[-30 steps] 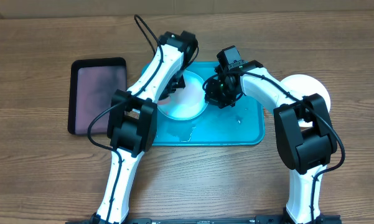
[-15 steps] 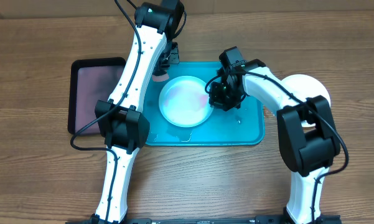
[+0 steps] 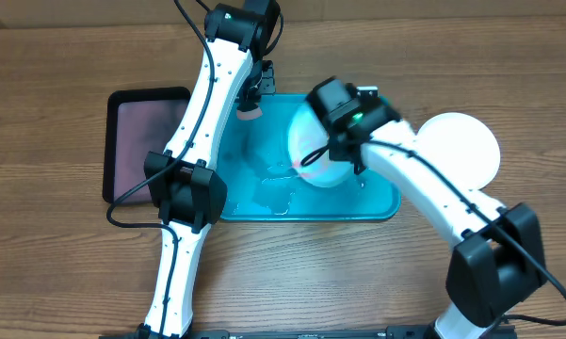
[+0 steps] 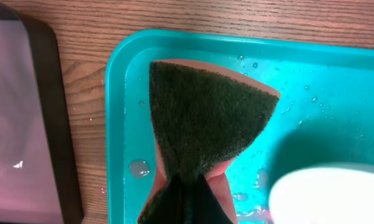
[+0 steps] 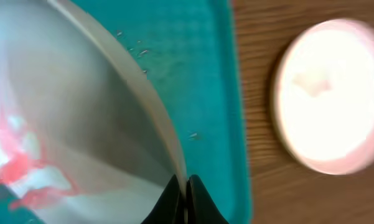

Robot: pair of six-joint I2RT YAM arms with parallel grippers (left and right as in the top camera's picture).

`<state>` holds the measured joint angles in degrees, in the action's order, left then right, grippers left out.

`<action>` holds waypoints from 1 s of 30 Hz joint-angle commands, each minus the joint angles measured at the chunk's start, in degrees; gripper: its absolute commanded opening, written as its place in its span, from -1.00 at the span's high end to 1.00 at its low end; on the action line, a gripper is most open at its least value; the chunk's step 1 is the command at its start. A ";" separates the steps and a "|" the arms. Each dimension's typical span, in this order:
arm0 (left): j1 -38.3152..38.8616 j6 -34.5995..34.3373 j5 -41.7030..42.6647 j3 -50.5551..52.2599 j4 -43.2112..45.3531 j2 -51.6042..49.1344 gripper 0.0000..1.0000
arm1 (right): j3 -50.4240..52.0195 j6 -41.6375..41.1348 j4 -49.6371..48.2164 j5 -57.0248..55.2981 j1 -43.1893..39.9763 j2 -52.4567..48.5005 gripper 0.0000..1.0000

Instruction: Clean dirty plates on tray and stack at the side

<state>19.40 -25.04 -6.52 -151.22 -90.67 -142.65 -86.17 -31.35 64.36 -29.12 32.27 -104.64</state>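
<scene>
Right gripper (image 5: pixel 180 190) pinches a red-smeared plate (image 3: pixel 311 155) by its rim, tilted over the tray (image 3: pixel 377 202)
Its jaws are nearly closed on that thin rim; left gripper (image 4: pixel 187 199) hangs over the tray's far-left corner, clamped tight on a green-faced sponge (image 4: pixel 205 118). 1 white plate (image 3: pixel 461 151) sits on the table (image 3: pixel 56 264) right of the tray, a black tray (image 3: pixel 146 141) left of it

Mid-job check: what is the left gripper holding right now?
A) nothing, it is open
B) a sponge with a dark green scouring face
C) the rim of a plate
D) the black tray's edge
B: the left gripper pinches the sponge over a corner of the turquoise tray; the smeared plate is in the right gripper.
</scene>
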 commanded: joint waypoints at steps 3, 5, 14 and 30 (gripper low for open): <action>0.02 0.59 0.61 0.00 0.02 -0.13 0.92 | -0.50 -16.92 6.75 -26.67 6.51 0.72 0.93; 0.02 0.55 0.66 0.00 0.07 -0.13 0.92 | -0.50 -21.24 9.88 -30.47 8.24 0.72 0.93; 0.13 0.11 1.05 0.00 0.09 -0.17 0.92 | -0.52 -32.65 19.82 -36.96 10.97 0.72 0.93; 0.13 -0.28 1.70 0.00 -0.59 -0.17 0.92 | -0.61 -38.32 25.35 -39.19 10.97 0.72 0.93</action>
<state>19.40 -25.06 -5.52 -151.22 -90.96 -142.65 -86.17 -67.53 89.62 -65.65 43.13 -104.64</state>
